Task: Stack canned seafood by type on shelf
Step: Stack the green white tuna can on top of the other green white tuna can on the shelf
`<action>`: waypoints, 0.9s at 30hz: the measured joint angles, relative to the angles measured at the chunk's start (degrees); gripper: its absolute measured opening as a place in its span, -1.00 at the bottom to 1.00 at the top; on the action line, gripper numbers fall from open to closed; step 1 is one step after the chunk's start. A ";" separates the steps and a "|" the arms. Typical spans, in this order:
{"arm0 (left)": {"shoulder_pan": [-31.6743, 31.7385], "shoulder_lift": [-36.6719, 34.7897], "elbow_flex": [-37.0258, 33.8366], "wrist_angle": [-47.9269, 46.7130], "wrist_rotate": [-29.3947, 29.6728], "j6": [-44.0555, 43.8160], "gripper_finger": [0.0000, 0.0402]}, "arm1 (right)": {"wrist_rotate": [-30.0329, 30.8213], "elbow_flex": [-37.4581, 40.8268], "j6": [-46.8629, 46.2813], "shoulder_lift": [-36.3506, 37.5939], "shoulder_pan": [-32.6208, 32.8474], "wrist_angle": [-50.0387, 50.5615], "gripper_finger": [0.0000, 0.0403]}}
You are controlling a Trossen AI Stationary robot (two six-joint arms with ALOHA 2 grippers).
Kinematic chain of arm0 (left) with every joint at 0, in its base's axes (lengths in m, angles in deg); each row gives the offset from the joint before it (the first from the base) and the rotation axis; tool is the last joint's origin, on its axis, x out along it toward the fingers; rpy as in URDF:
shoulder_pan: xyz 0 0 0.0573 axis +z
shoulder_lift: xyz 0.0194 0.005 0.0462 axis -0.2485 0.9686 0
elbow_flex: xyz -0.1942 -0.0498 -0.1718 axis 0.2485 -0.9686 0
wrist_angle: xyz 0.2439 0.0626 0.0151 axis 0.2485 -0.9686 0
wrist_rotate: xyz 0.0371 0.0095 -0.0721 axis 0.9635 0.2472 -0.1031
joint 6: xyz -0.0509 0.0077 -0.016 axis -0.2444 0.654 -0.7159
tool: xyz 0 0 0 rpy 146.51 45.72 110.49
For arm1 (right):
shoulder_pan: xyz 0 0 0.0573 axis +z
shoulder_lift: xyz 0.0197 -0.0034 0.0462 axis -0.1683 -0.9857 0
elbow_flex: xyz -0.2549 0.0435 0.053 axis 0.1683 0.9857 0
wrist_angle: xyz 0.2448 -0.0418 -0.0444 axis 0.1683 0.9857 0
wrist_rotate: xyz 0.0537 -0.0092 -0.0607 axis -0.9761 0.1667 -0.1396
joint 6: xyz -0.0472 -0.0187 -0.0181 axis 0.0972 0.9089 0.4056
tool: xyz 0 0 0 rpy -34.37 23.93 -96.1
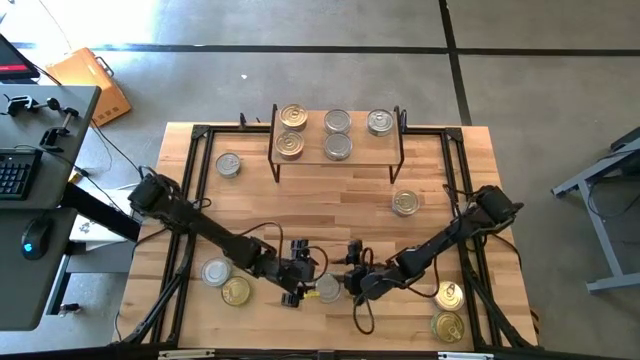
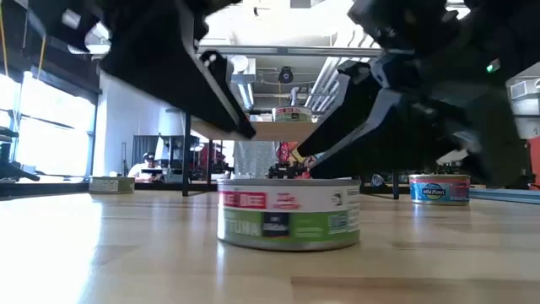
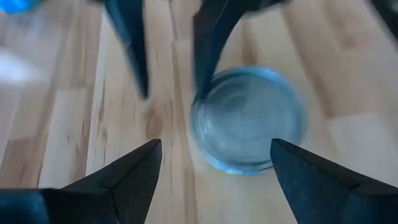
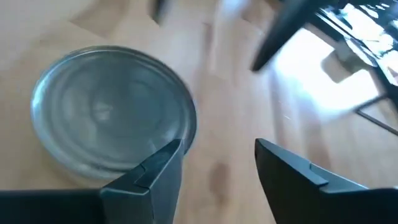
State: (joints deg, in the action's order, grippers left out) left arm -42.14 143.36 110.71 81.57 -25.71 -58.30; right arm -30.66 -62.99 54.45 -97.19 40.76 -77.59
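Table (image 1: 330,200) holds shelf (image 1: 338,135) at far edge, five tins on it in columns: gold pair (image 1: 291,130), silver ones beside, so sorting by type is begun. Loose tins lie scattered around. Both grippers meet at near-centre silver tin (image 1: 327,288). Left gripper (image 1: 302,272) jaws wide open, tin ahead between fingers, not touched. Right gripper (image 1: 356,281) jaws partly open, tin beside one finger, not gripped.
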 joint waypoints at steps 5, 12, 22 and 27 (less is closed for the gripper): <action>-0.01 -0.72 0.04 1.45 -1.38 0.46 0.46 | -4.09 0.02 1.32 2.64 0.70 -0.08 -0.11; 0.31 1.02 0.04 3.95 -1.98 0.13 0.46 | -22.24 0.00 1.19 2.35 1.17 -1.64 -0.12; 0.74 1.27 0.04 -0.29 -0.27 0.90 0.46 | -3.01 0.07 2.82 0.57 -0.09 0.58 -0.13; 0.74 0.83 0.04 -4.28 1.20 -0.52 0.46 | 0.39 0.07 3.31 2.53 0.04 1.31 -0.13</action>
State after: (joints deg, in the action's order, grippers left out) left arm -41.39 144.19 110.75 77.29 -24.51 -58.82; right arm -30.27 -62.92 57.75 -94.66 40.80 -76.28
